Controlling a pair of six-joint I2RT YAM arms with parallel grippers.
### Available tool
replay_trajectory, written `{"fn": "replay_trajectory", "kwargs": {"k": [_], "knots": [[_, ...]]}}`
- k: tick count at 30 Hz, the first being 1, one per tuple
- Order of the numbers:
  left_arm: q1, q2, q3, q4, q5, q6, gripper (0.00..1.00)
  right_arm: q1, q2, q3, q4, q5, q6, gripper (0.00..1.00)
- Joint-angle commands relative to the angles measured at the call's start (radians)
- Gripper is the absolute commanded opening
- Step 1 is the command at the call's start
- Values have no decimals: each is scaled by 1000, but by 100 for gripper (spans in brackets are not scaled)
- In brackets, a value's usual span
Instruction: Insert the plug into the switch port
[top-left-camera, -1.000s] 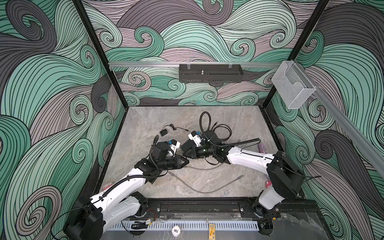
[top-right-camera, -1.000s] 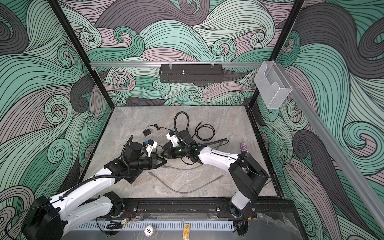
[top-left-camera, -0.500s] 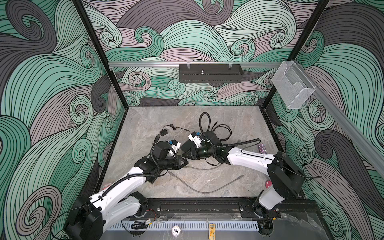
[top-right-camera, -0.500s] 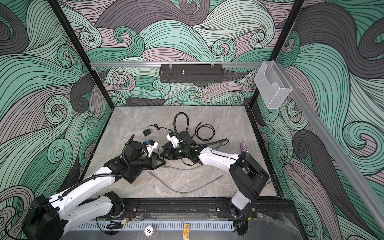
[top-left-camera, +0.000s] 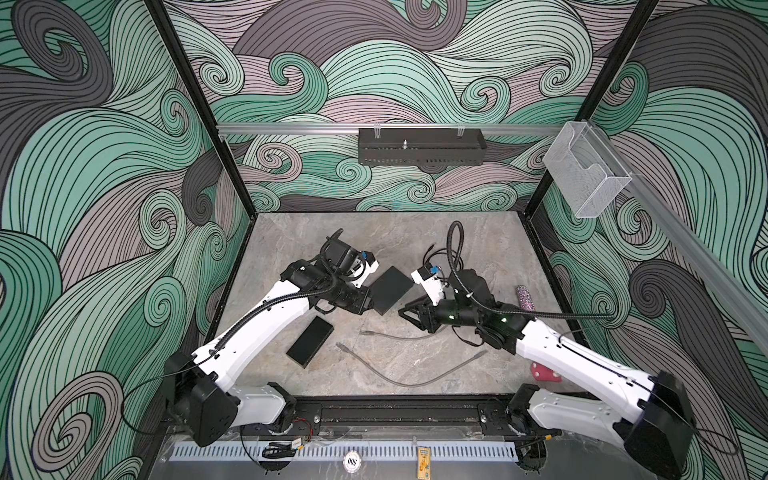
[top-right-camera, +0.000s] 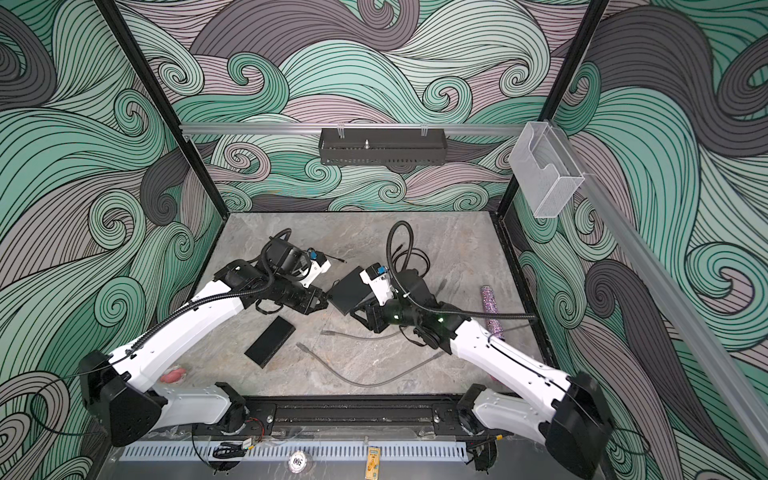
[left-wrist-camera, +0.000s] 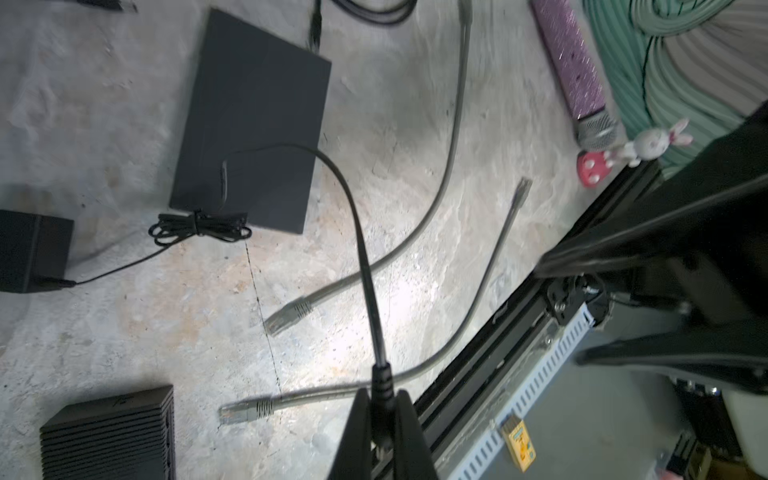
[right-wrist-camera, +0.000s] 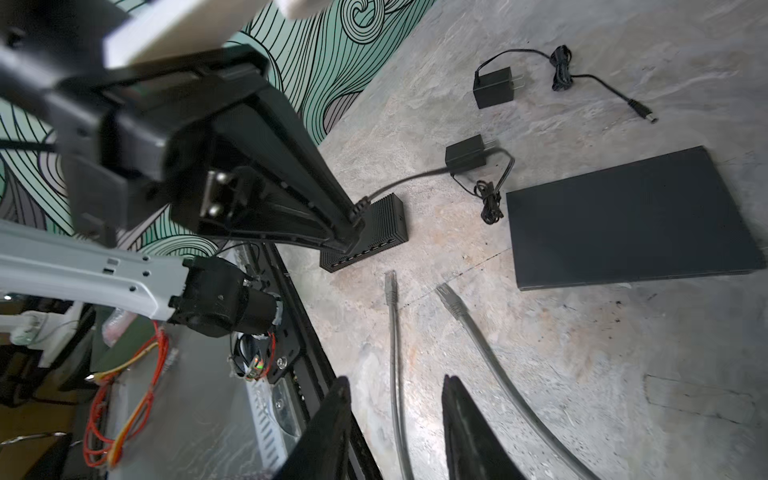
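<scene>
Left wrist view: the left claw (left-wrist-camera: 382, 401) is pressed together on the black plug (left-wrist-camera: 381, 376), which it holds clear of the counter (left-wrist-camera: 174, 316). The plug's lead (left-wrist-camera: 353, 216) arcs away to a tied bundle (left-wrist-camera: 199, 224) and a black adapter (left-wrist-camera: 31, 249).

Right wrist view: the right claw (right-wrist-camera: 395, 379) is spread and pinching nothing, above a grey cable (right-wrist-camera: 392, 332) that lies on the counter.

The narrow ribbed black box (top-left-camera: 311, 341) lies flat near the front rail on the left arm's side. The switch port (right-wrist-camera: 400, 216) is on its end face. The plug is not inserted, and both top views show it apart from the box.

Farther back, a flat dark-grey box (top-left-camera: 390, 289) lies between the two claws. A pink glitter microphone (top-left-camera: 525, 297) rests by the right wall.
</scene>
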Motion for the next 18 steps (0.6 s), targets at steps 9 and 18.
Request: {"fn": "replay_trajectory", "kwargs": {"k": [9, 18], "knots": [[-230, 9, -31, -109, 28, 351, 0, 14, -280, -289, 212, -41, -317, 33], [-268, -66, -107, -24, 37, 483, 0, 77, -173, -299, 343, -181, -443, 30]]}}
